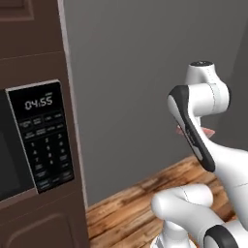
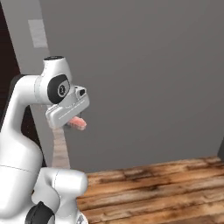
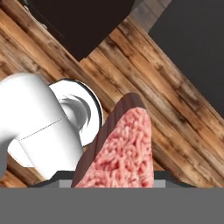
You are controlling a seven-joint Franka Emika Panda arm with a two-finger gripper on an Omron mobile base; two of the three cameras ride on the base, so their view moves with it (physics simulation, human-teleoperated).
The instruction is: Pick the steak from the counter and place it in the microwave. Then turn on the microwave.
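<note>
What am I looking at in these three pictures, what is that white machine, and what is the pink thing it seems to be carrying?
The white machine is a robot arm on a base that can drive, in a computer-rendered kitchen. Two pictures come from cameras riding on the base behind the arm, one to its left and one to its right. The third comes from a camera on the hand itself, looking along the pincer.

The pink thing is a raw steak. The pincer is shut on it and carries it in the air, above a wooden plank floor; in the right base view it sticks out under the hand.

In the left base view you see a microwave built into brown cabinets, with a keypad and a lit display. The steak has not yet been put in there.
</note>
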